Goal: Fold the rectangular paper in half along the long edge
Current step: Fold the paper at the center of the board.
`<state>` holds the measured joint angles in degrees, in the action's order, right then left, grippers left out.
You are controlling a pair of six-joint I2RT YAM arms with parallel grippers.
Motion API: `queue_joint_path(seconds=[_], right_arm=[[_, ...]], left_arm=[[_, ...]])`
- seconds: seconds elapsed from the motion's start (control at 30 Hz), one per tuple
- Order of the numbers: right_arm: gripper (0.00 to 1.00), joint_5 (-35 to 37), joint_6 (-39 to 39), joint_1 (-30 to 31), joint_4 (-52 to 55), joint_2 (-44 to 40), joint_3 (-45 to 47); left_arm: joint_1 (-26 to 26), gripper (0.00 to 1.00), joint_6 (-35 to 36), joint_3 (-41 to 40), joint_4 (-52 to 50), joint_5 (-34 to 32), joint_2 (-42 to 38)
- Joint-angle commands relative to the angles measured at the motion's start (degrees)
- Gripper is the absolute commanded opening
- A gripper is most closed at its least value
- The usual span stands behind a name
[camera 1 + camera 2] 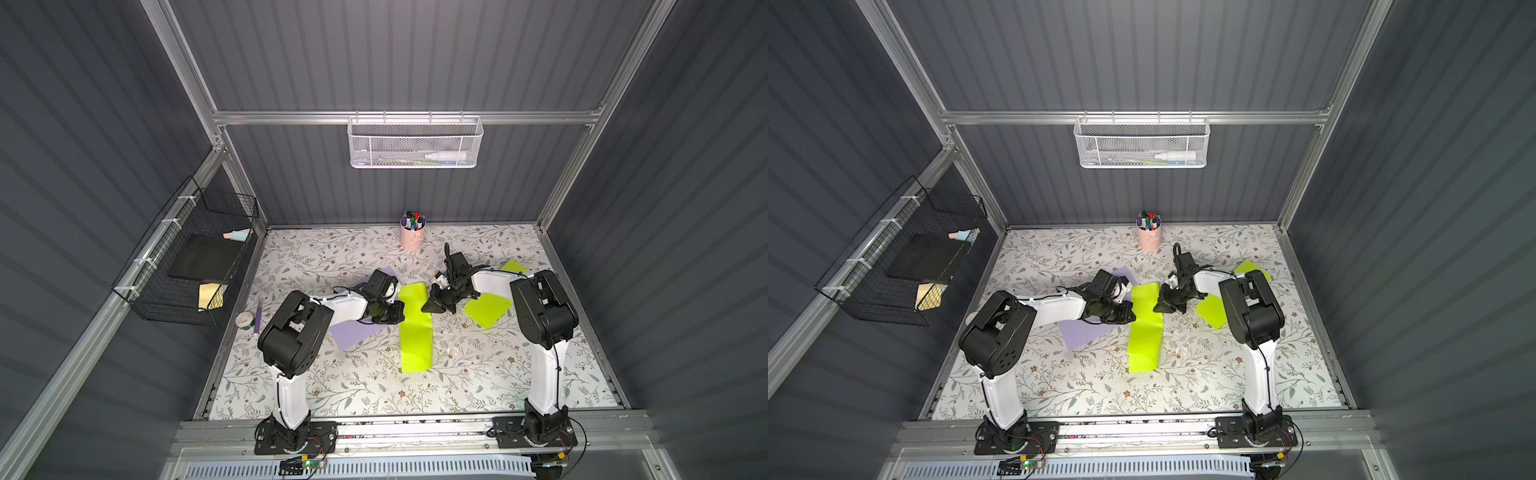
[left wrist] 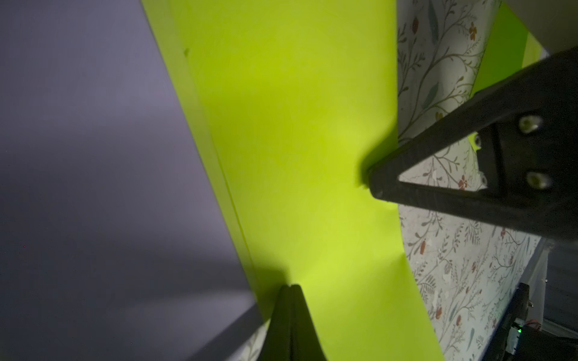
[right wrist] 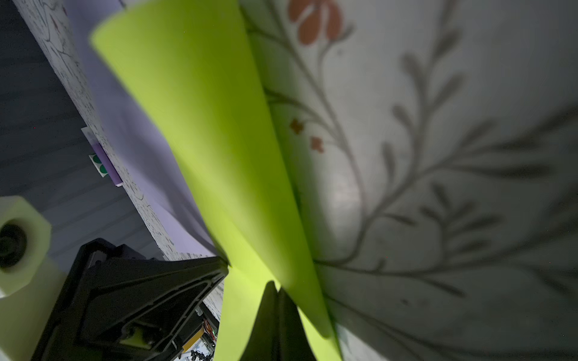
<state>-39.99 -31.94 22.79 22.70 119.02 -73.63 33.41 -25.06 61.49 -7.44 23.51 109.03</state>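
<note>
No words, brands, numbers or signs are showing clearly enough to be read in any view. The white plastic bottle (image 1: 446,156) lying in the white mesh wire basket (image 1: 374,145) at twelve o'clock, and the coloured markers (image 1: 412,219) standing in the pink cylindrical cup (image 1: 411,241) below it, are appearing too small for any print to be made out.

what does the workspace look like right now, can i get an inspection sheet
surface: floral table, flat.
job's things: lime paper doubled into a long strip, top layer bowed.
clutter: purple sheet, second lime sheet, pink marker cup, tape roll, purple pen.
grippers: left gripper and right gripper both shut, tips at the strip's opposite long edges.
cables: black cable loop at the right wrist.
surroundings: white mesh basket on the back rail, black wire basket on the side wall.
</note>
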Motion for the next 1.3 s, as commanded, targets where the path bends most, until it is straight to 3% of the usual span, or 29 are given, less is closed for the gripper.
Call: queue_joint_path(seconds=[0.0, 0.2, 0.43, 0.77, 1.27], right_arm=[[0.0, 0.25, 0.52, -2.97, 0.55, 0.51, 1.78], [0.0, 0.59, 3.99, -7.31, 6.16, -0.98, -1.91], [0.0, -5.0, 2.91, -4.48, 3.63, -2.58, -4.83], [0.0, -3.94, 2.45, -2.04, 4.09, 4.59, -9.71], [0.0, -1.45, 4.6, -9.86, 6.49, 5.87, -10.69]], left_arm=[[0.34, 0.0, 0.63, -1.45, -6.6, -3.73, 1.82], [0.34, 0.0, 0.76, -1.27, -6.88, -3.6, 1.83], [0.34, 0.0, 0.79, -1.01, -6.8, -3.58, 2.02], [0.34, 0.0, 0.95, -0.76, -7.24, -3.64, 2.14], [0.34, 0.0, 1.21, -0.74, -8.45, -4.24, 2.29]])
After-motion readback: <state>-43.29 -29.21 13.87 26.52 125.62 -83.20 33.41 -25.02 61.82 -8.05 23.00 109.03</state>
